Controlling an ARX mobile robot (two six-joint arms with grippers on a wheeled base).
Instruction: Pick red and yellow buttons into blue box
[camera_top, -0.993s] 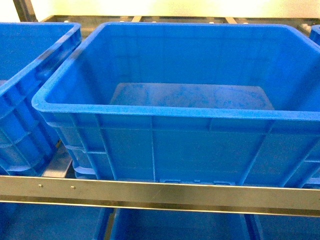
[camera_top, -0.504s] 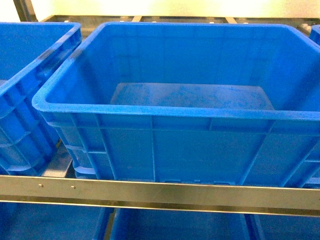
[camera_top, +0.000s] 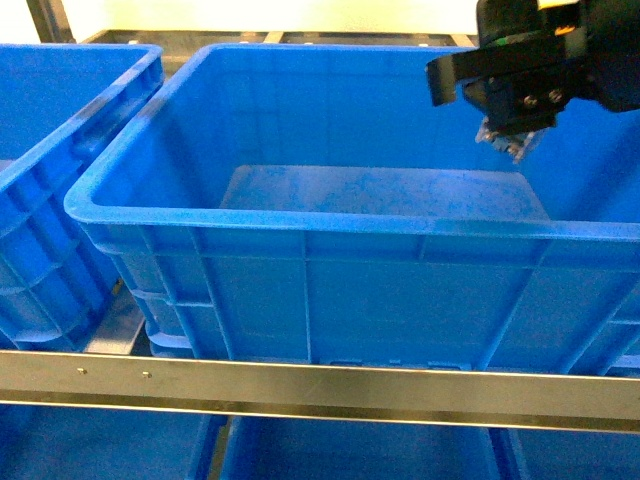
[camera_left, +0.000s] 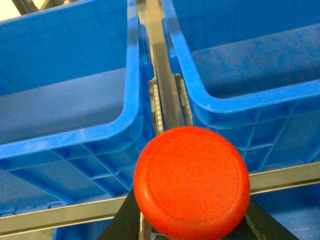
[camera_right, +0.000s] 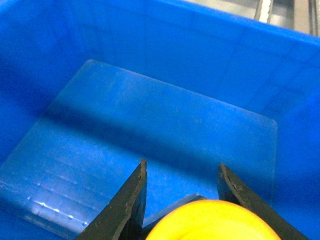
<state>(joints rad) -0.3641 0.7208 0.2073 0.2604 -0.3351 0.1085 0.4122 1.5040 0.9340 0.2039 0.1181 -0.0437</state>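
A second blue crate (camera_top: 60, 180) sits on a metal rack rail (camera_top: 320, 385).

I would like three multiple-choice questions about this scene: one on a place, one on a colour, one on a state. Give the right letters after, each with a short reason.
1. Where is the right claw?
A. above the inside of the blue box
B. under the metal rail
C. inside the crate on the left

2. What colour is the button that the left claw holds?
A. green
B. red
C. white

3. What lies on the floor of the blue box?
A. two buttons
B. one button
C. nothing

Answers:
1. A: the head view shows it hanging over the box's far right part.
2. B: a red cap shows in the left wrist view.
3. C: the floor is bare; the yellow button sits between the right claw's fingers.
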